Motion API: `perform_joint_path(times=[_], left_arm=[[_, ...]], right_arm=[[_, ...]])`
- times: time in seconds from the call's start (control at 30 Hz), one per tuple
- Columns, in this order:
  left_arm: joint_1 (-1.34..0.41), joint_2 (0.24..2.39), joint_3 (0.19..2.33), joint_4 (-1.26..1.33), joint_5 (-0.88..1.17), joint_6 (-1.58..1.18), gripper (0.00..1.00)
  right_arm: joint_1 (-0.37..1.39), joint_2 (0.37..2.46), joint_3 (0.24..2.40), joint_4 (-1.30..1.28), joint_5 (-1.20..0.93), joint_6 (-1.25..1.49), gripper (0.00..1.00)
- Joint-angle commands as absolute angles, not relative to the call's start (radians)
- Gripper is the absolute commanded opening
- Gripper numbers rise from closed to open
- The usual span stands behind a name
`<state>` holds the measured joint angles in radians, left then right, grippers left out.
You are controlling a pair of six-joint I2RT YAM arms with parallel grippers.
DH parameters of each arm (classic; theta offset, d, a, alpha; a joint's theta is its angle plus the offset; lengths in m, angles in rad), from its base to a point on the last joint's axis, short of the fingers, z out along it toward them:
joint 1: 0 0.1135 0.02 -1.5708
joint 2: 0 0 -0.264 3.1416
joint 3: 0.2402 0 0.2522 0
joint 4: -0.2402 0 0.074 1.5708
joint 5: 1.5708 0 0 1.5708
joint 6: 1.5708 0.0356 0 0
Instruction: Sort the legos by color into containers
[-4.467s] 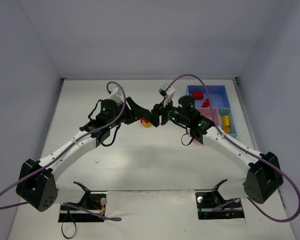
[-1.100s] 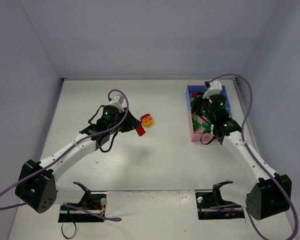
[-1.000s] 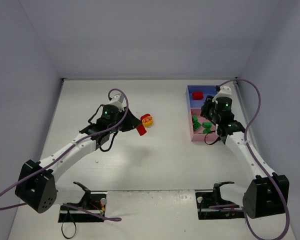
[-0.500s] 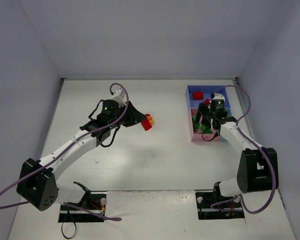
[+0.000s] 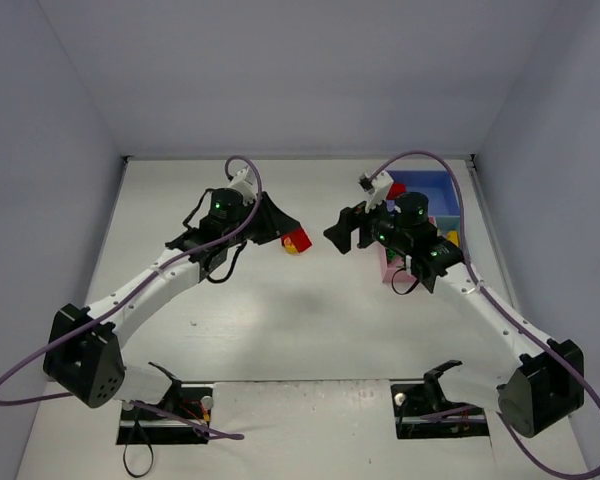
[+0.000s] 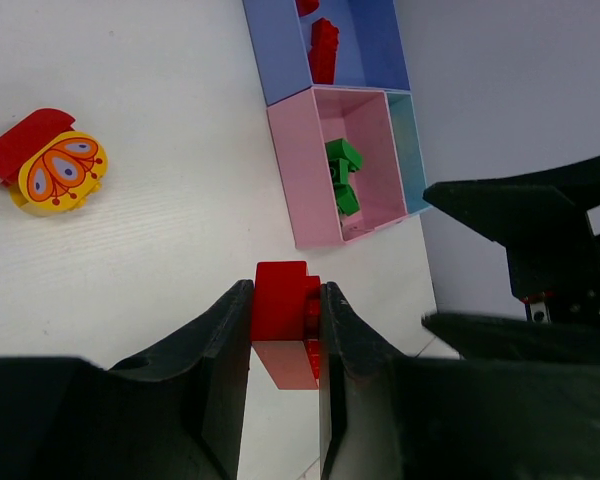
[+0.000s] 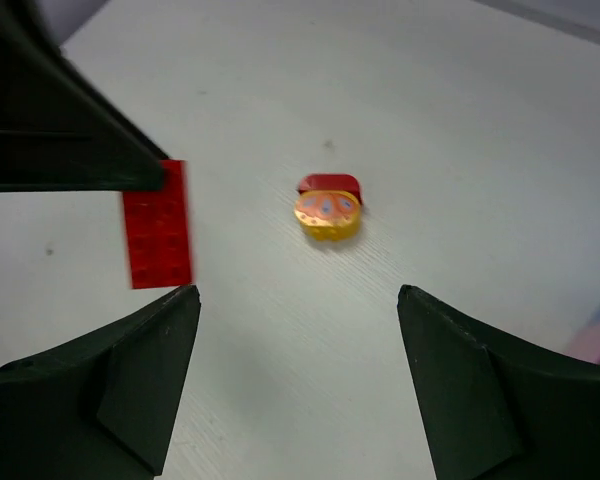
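Clamps a red brick (image 6: 278,300) in the left tool (image 6: 285,292), fingers narrow, over the white counter (image 6: 160,260). Holds the right tool (image 7: 295,295) wide and empty, facing that brick. On the counter between both tools: a yellow butterfly piece (image 7: 328,215) touching a red piece (image 7: 330,184). In the blue tray (image 6: 365,50): red bricks (image 6: 323,50). In the adjoining pink tray (image 6: 370,130): green bricks (image 6: 342,180). Alongside the pink one: a light-blue tray (image 6: 405,150), contents not visible.
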<state>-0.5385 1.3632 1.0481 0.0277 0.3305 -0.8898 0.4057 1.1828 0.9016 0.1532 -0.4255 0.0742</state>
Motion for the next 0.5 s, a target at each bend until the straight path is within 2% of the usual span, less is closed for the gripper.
perform_joint_path(times=[0.0, 0.3, 0.47], left_arm=[[-0.543, 1.356, 1.115, 0.095, 0.347, -0.916, 0.0], [-0.545, 1.353, 1.129, 0.11, 0.344, -0.922, 0.0], [-0.545, 1.336, 1.118, 0.115, 0.342, -0.919, 0.0]], right_arm=[[0.478, 1.17, 0.957, 0.256, -0.534, 0.043, 0.77], [0.592, 1.267, 0.997, 0.307, -0.522, 0.071, 0.78], [0.617, 1.327, 1.022, 0.333, -0.509, 0.078, 0.69]])
